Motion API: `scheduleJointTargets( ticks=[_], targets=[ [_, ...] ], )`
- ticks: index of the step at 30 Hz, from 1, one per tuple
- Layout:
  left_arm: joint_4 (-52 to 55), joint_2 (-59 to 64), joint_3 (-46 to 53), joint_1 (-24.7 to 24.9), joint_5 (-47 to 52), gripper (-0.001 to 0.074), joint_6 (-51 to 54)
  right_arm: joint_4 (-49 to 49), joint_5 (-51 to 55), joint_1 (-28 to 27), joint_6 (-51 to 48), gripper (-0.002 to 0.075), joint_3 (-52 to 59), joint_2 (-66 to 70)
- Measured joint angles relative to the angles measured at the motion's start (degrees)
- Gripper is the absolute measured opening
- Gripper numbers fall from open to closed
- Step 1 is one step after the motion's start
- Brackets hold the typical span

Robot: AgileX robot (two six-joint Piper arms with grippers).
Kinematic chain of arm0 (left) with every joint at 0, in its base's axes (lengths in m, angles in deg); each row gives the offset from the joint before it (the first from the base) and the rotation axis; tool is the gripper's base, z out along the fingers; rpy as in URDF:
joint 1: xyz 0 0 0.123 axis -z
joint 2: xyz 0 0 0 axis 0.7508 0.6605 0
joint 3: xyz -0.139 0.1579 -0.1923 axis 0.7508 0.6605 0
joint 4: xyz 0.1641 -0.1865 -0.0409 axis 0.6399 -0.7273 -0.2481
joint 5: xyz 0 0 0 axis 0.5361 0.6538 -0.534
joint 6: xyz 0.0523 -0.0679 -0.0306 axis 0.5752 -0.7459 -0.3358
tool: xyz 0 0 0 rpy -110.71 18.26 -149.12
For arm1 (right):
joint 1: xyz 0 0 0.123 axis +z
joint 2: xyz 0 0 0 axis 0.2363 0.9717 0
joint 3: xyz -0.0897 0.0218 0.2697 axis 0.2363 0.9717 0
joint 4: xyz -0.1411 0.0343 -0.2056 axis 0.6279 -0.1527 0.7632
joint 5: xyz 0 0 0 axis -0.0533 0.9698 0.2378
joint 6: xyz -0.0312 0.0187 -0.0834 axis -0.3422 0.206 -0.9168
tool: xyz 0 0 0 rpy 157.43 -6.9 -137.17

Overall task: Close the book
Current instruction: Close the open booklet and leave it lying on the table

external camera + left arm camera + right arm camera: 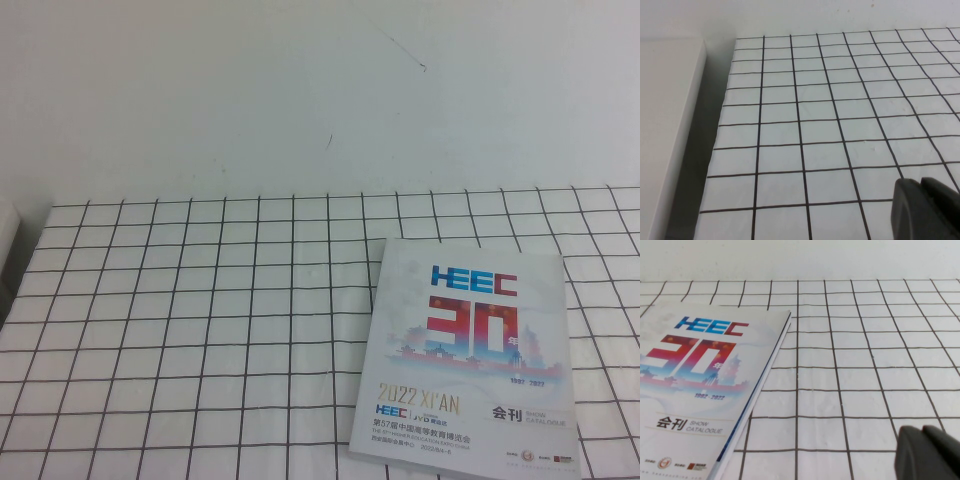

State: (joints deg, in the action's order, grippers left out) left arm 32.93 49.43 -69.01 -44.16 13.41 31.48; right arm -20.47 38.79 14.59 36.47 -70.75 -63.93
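book closed, front cover up, flat on gridded worktop; cover reads heec 30, 2022 xi'an. lies near right claw, ahead of it, not touching. right claw: narrow, tips together, holding nothing, above bare grid. left claw: same, tips together, above grid squares near worktop edge.

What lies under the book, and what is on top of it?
The closed book lies on the grid cloth; nothing rests on its cover. The cloth beneath it is hidden. The left pincer hovers over the cloth; the right pincer beside the book, apart.
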Motion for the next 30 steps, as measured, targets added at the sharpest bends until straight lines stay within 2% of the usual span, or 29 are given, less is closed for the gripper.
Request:
scheduleJointTargets(
  ticks=[13, 30],
  targets=[
    [-0.2, 0.0, 0.0, -2.4, 0.0, -0.0003, 0.0, 0.0, 0.0, 0.0, 0.0, -0.0003, 0.0, 0.0],
    [-0.4, 0.0, 0.0, -2.5, 0.0, -0.0003, 0.0, 0.0, 0.0, 0.0, -0.1, -0.0003, 0.0, 0.0]
  ],
)
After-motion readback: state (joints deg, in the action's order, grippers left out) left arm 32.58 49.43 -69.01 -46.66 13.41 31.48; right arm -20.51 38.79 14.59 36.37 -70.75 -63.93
